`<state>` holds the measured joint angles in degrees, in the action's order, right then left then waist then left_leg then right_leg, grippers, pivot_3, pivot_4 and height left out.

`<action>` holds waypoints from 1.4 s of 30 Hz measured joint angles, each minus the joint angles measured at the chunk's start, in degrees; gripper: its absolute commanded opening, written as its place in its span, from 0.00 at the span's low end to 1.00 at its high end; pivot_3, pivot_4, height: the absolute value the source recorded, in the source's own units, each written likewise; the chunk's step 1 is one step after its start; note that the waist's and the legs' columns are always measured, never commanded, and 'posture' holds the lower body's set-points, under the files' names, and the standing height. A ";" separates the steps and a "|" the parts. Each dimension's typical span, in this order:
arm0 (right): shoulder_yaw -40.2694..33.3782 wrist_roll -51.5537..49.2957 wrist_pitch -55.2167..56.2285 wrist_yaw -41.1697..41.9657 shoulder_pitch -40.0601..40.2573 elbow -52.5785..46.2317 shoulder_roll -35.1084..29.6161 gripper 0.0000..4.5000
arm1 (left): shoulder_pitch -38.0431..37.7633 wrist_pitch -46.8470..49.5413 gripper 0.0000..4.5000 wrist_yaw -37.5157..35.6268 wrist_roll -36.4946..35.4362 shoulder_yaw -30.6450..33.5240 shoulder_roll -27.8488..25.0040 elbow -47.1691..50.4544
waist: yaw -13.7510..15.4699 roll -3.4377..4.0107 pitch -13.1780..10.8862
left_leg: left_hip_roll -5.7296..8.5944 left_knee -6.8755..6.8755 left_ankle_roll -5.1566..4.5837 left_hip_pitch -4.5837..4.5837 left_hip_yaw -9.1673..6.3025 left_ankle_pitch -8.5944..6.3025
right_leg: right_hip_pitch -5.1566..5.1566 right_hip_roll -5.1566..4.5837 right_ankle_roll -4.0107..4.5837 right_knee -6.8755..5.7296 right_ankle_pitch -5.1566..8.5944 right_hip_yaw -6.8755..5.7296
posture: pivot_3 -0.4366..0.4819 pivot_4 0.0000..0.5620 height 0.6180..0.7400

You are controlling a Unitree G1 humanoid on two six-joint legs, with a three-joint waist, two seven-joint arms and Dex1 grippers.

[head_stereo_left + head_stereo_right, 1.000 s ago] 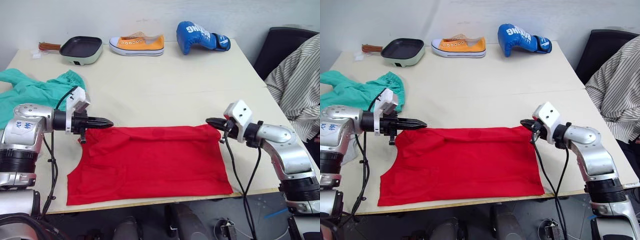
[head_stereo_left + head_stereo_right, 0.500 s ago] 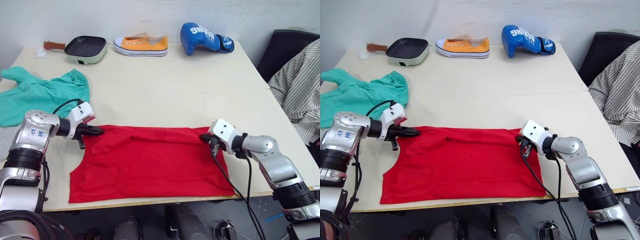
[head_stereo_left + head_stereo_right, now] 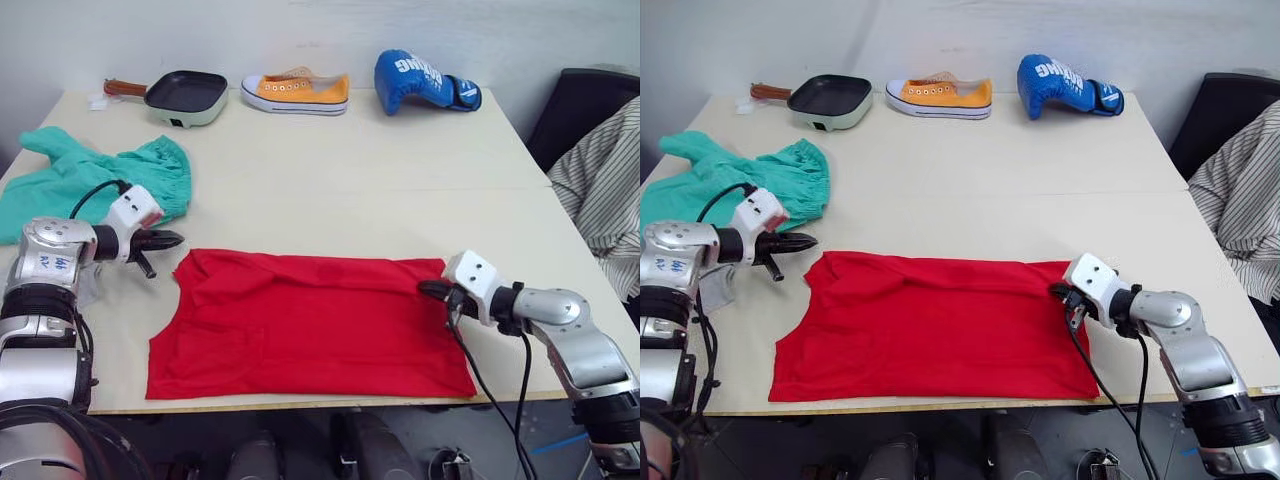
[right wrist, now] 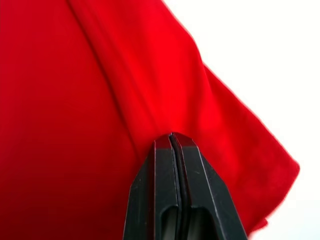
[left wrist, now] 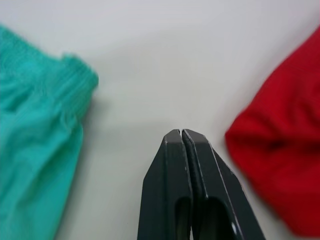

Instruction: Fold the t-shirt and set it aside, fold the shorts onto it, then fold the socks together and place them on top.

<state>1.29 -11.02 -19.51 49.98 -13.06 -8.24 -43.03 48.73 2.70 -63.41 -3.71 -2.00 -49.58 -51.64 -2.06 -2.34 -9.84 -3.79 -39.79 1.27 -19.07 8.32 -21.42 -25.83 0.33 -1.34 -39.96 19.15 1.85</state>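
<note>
Open room: bare surface (image 3: 380,190) between the t-shirt (image 3: 310,325) and the far row.
Left side: shorts (image 3: 90,185).
Far edge: pan (image 3: 185,96), shoe (image 3: 297,90), boxing glove (image 3: 425,80).

The t-shirt (image 3: 310,322) lay flat at the front of the desk (image 3: 350,170), the shorts (image 3: 90,185) to its left, and a pan (image 3: 185,96), shoe (image 3: 297,90) and glove (image 3: 422,80) sat along the back.

soft matt red cloth t-shirt (image 3: 310,320); crinkled teal cloth shorts (image 3: 90,180); smooth matt table (image 3: 350,170)
</note>
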 measured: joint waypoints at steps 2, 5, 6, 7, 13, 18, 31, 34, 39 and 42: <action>-0.85 -2.11 -1.31 0.16 -1.00 -1.87 0.93 0.00 | -1.51 6.83 0.01 -7.18 -4.49 1.17 -0.28 7.52 | -0.39 0.01 -0.01 | -0.01 0.00 0.01 -0.08 0.00 0.01 | -0.08 0.00 0.00 -0.04 0.00 0.00 | 0.48 0.27 1.00; -0.77 -3.12 -2.80 0.05 -2.55 -3.90 1.54 0.00 | -5.93 16.66 0.01 -13.85 -9.58 1.50 -1.26 19.48 | -1.15 0.05 -0.03 | -0.02 0.02 0.02 -0.07 -0.05 0.01 | -0.07 0.00 0.03 -0.05 0.02 0.00 | 0.48 0.27 1.00; -0.36 -2.92 -3.04 -0.12 -2.75 -3.91 1.67 0.00 | -7.25 18.48 0.01 -14.50 -10.20 1.39 -1.25 22.30 | -1.24 0.05 -0.03 | -0.02 0.03 0.02 -0.07 -0.06 0.01 | -0.07 0.00 0.03 -0.05 0.02 0.00 | 0.48 0.27 1.00; 0.44 -2.38 -3.08 -0.39 -2.90 -3.74 1.86 0.00 | -8.60 19.78 0.01 -14.61 -10.41 0.96 -1.16 24.94 | -1.27 0.05 -0.03 | -0.02 0.02 0.02 -0.07 -0.07 0.01 | -0.07 0.00 0.03 -0.05 0.02 0.00 | 0.48 0.27 1.00; 4.05 2.34 -3.39 -2.44 -3.82 1.19 2.36 0.00 | -12.21 18.55 0.01 -8.40 -5.56 -2.87 1.20 28.90 | -1.15 0.05 -0.03 | 0.02 -0.02 0.01 -0.09 -0.06 0.01 | -0.06 0.00 0.01 -0.02 0.01 0.04 | 0.48 0.27 1.00; 3.70 4.18 -0.04 -1.06 -1.96 2.72 -2.16 0.00 | -12.37 7.31 0.01 -3.78 -0.31 -4.92 -0.29 22.91 | -1.05 0.03 -0.01 | 0.00 0.03 0.01 0.24 -0.07 0.01 | 0.22 0.00 0.02 0.03 0.01 0.02 | 0.48 0.27 1.00; -1.43 -7.50 -8.07 9.32 -12.91 3.38 -4.65 0.20 | -12.60 23.69 0.28 -14.23 -16.86 3.40 -4.20 39.91 | -1.19 0.13 -0.10 | 0.00 0.19 0.02 0.28 -0.04 0.01 | 0.21 0.01 0.03 0.06 0.02 0.06 | 0.48 0.27 1.00; 1.45 -6.34 -8.21 12.41 -19.11 9.13 -5.18 0.44 | -11.71 30.46 0.49 -15.48 -22.32 3.72 -4.11 47.14 | -1.23 0.15 -0.11 | 0.01 0.21 0.02 0.27 -0.04 0.01 | 0.21 0.03 0.04 0.09 0.02 0.06 | 0.48 0.27 1.00; 7.71 -1.54 -8.44 13.41 -28.63 22.12 -0.84 0.82 | -9.02 37.56 0.84 -15.30 -28.18 3.02 -1.31 54.72 | -1.40 0.18 -0.13 | 0.02 0.18 0.02 0.23 -0.04 0.01 | 0.20 0.04 0.04 0.09 0.02 0.08 | 0.48 0.27 1.00; 10.67 0.66 -8.82 15.08 -31.76 28.50 1.10 0.89 | -8.21 37.82 0.99 -14.22 -28.55 1.68 0.46 57.09 | -1.41 0.26 -0.18 | 0.01 0.19 0.02 0.20 -0.05 0.01 | 0.17 0.04 0.04 0.11 0.02 0.09 | 0.48 0.27 1.00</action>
<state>11.96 -10.36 -28.33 65.06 -44.82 20.26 -41.93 40.52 40.52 -77.63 -32.26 -0.32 -49.11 5.44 -3.47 -2.07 -10.02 -3.78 -39.60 1.29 -18.87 8.27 -21.41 -25.66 0.37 -1.31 -39.85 19.17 1.94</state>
